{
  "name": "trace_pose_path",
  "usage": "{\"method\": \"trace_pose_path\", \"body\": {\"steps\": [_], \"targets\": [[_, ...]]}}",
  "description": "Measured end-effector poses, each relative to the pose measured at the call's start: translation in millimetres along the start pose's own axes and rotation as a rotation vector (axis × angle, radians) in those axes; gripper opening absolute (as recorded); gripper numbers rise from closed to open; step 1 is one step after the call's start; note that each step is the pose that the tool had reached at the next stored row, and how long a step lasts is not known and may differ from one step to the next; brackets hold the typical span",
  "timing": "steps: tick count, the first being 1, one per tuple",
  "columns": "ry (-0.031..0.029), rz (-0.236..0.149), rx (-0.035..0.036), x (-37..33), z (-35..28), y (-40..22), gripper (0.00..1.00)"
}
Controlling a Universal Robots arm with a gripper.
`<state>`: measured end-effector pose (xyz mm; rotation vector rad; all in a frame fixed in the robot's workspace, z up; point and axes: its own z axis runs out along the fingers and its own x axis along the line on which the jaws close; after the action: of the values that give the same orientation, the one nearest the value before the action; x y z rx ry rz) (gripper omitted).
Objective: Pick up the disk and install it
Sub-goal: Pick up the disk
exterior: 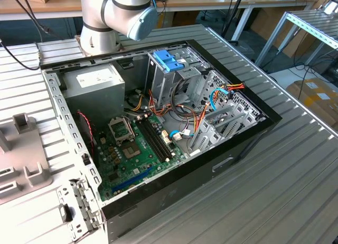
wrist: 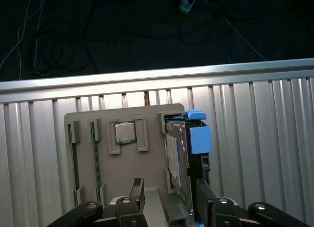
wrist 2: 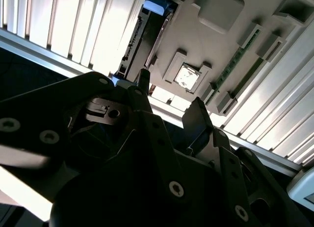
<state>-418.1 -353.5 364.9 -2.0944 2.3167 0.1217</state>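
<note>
The arm's wrist hangs over the ribbed worktop (wrist: 255,119), pointing down at a grey holder tray (wrist: 93,163). Its fingers (wrist: 138,191) are spread and grip nothing, poised above the disk (wrist: 179,153), which stands on edge in that tray.

This is a robotics lab or workshop, where a robot arm (exterior: 119,14) stands at the far edge of a ribbed aluminium worktop (exterior: 296,191) that carries an opened computer case (exterior: 174,190), with cable-strewn wooden benches (exterior: 211,2) and cardboard boxes (exterior: 316,96) beyond.
</note>
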Motion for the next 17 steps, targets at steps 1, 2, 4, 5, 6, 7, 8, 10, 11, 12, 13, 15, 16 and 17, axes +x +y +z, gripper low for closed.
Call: {"method": "trace_pose_path", "body": {"steps": [1,2,4,5,6,7,8,10,11,12,13,15,16,17], "targets": [[0.0000,0.000,0.0001,0.0,0.2,0.0,0.54],[0.0000,0.000,0.0000,0.0,0.3,0.0,0.54],[0.0000,0.000,0.0000,0.0,0.8,0.0,0.54],[0.0000,0.000,0.0000,0.1,1.0,-0.1,0.54],[0.0000,0.000,0.0000,0.1,1.2,0.0,0.54],[0.0000,0.000,0.0000,0.1,1.3,-0.1,0.54],[0.0000,0.000,0.0000,0.1,1.5,-0.1,0.54],[0.0000,0.000,0.0001,0.1,1.8,-0.1,0.54],[0.0000,0.000,0.0000,0.1,2.0,-0.1,0.54],[0.0000,0.000,0.0000,0.1,2.2,-0.1,0.54],[0.0000,0.000,0.0000,0.1,2.3,-0.1,0.54],[0.0000,0.000,0.0000,0.2,2.6,-0.1,0.54],[0.0000,0.000,0.0000,0.2,2.8,-0.1,0.54],[0.0000,0.000,0.0000,0.2,3.0,-0.2,0.54]]}}
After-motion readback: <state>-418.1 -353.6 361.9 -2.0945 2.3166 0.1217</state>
